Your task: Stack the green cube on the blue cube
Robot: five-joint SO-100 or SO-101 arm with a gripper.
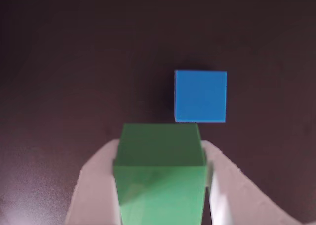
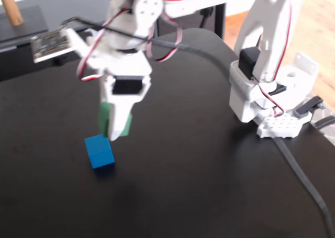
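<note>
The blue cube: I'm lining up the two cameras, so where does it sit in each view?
Wrist view: the blue cube is right of centre, just above the held green cube.
Fixed view: the blue cube is lower left, on the black table.
Shared landmark: the green cube between the jaws.

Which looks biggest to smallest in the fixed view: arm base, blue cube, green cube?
1. Arm base, by far largest.
2-3. Blue cube and green cube: look alike; the gripper covers much of the green, so no ranking.
</note>
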